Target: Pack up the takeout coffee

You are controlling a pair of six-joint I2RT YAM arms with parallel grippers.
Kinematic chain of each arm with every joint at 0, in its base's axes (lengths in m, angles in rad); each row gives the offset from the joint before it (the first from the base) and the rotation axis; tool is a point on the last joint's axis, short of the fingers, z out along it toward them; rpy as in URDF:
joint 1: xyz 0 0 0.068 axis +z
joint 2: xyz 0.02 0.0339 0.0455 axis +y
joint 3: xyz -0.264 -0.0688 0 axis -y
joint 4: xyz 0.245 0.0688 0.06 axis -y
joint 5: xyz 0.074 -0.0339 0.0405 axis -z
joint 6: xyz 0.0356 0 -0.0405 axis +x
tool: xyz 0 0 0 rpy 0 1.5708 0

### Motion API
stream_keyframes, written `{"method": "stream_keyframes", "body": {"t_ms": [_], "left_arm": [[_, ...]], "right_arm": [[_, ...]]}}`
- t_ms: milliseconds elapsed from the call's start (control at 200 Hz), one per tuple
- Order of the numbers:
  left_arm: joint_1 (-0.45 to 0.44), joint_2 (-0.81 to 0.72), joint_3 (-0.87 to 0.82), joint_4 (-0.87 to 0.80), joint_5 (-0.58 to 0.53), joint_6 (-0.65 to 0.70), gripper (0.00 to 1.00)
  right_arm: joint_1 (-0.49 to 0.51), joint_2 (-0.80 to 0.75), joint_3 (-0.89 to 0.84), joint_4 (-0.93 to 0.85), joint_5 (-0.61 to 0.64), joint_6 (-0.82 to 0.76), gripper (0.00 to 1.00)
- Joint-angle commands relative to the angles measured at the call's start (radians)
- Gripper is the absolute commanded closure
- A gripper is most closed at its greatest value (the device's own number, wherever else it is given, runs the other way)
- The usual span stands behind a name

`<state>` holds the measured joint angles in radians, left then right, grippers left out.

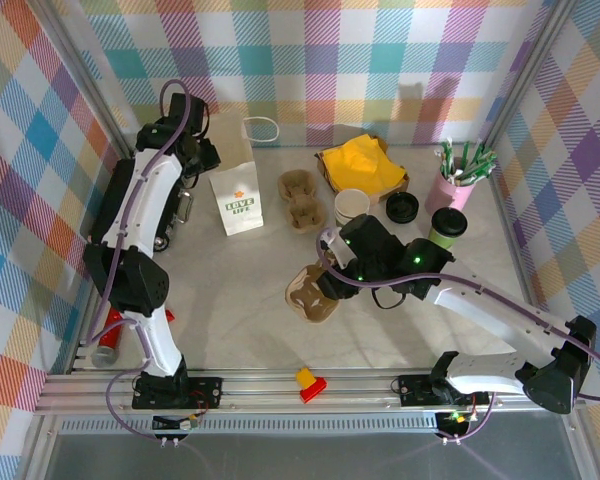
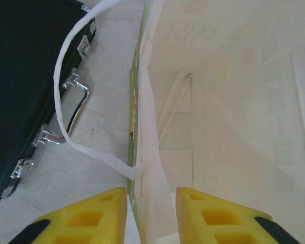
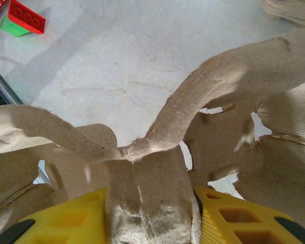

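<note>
Right pincer point(image 1: 325, 284) clamps the pulp carrier point(image 1: 305, 300), green cup point(image 1: 447, 228) well to its right; left pincer point(image 2: 151, 203) straddles the bag wall point(image 2: 234, 101), grip unclear.

On pale marble-look table point(image 1: 230, 330): paper bag point(image 1: 237, 195) standing back left, black case point(image 2: 25, 76) just beside. Carrier point(image 1: 302, 198) behind centre, second carrier point(image 1: 310, 295) nearer, contact with table unclear. Napkin tray point(image 1: 365, 165) at back. Cream cup point(image 1: 351, 207), loose lid point(image 1: 402, 208), green cup point(image 1: 447, 227) and straw cup point(image 1: 450, 190) at right. Toy block point(image 1: 310, 384) at near edge.
</note>
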<state>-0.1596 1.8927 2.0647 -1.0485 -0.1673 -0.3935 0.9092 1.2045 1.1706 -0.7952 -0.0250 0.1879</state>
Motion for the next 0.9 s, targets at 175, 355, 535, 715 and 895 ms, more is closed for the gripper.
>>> {"method": "stream_keyframes", "body": {"t_ms": [175,355,535,715,895], "left_arm": [[0.015,-0.056,-0.025,-0.028,0.042,0.018,0.93],[0.014,-0.167,-0.144,0.017,0.092,-0.015,0.95],[0.010,-0.308,-0.312,0.045,0.156,-0.054,0.97],[0.002,-0.465,-0.469,0.028,0.200,-0.074,0.98],[-0.015,-0.607,-0.588,-0.006,0.261,-0.106,1.00]], "right_arm": [[0.005,-0.020,0.033,-0.042,0.017,0.005,0.58],[0.005,-0.034,0.041,-0.053,0.014,-0.003,0.58],[0.005,-0.061,0.053,-0.061,0.020,-0.007,0.58],[0.005,-0.081,0.067,-0.091,0.032,-0.008,0.58],[0.005,-0.105,0.089,-0.113,0.035,-0.014,0.58]]}}
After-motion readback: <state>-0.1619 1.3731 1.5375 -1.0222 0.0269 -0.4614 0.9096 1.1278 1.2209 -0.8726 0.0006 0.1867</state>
